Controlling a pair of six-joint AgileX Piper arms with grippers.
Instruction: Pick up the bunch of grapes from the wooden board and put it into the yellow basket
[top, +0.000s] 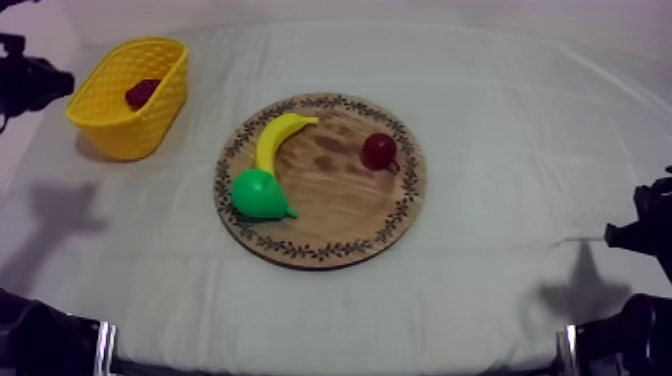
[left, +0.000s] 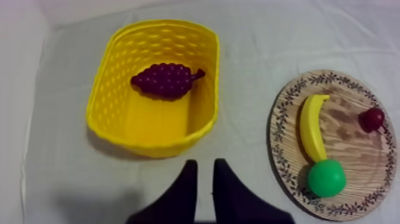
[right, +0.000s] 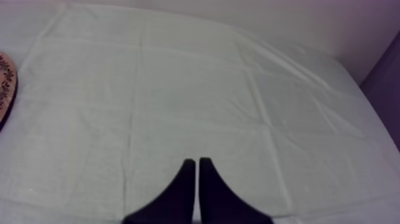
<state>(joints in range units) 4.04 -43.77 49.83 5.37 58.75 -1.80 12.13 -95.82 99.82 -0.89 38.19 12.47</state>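
- Left wrist view — the grapes (left: 165, 79) lie inside the basket (left: 104, 89), on its floor near the far wall, with the stem pointing toward the board (left: 357, 161).
- The left gripper (left: 205, 162) hangs over the cloth (left: 250, 47) just short of the basket's near wall. Its two fingers stand a little apart with nothing between them.
- The board sits beside the basket without touching it. On it are a banana (left: 312, 128), a pear (left: 326, 179) and a small red fruit (left: 372, 119).
- The banana's end touches the pear, while the small red fruit lies apart on the other side of the board.
- From the top view, the basket stands at the table's far left, close to the left arm.
- Right wrist view — the right gripper (right: 196, 159) hangs over bare cloth, well away from the board's rim. Its fingers are pressed together into a narrow wedge and hold nothing.
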